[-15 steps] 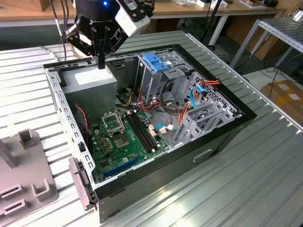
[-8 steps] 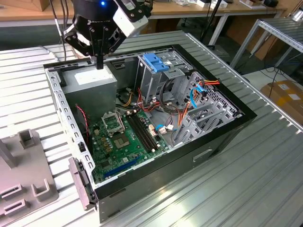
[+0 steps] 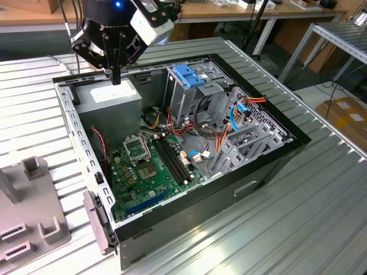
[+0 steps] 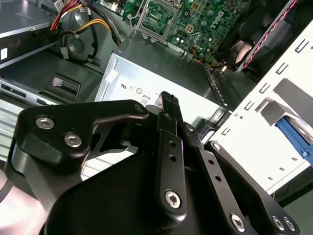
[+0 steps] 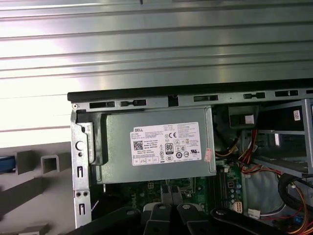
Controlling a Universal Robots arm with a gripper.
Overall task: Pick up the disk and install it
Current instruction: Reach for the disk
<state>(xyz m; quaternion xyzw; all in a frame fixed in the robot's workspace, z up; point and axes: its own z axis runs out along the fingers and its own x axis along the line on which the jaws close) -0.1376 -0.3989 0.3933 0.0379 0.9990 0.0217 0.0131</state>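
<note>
Two fingers (image 4: 169,113) pressed flat together with nothing between them, that's my gripper (image 3: 116,77), and it hangs tip-down over the grey power-supply box (image 3: 109,98) in the back corner of the open computer case (image 3: 269,166), toward the exterior view's left. I'm right above the box's white label (image 5: 165,143) (whether the tip grazes the lid or floats just off it, I cannot tell). Looking down in the first wrist view, my closed fingertips show at the bottom of the picture, with the green motherboard (image 3: 149,166) around them and the box beyond them. The disk (image 4: 295,133) is not in my grasp: a blue strip of its bracket peeks out past the pale perforated chassis wall (image 4: 254,142) in the second wrist view, outside the case. In the first wrist view a sliver of blue (image 5: 5,164) sits by the grey slotted fixture (image 5: 34,188) on the ribbed metal table (image 3: 298,229), well apart from me. I cannot make out the disk's body or label from here. Across the case, toward the exterior view's right, the metal drive cage (image 3: 195,94) stands upright with its blue plastic handle (image 3: 188,74) on top. Red, orange and blue cables (image 3: 221,129) are tangled beside it.
</note>
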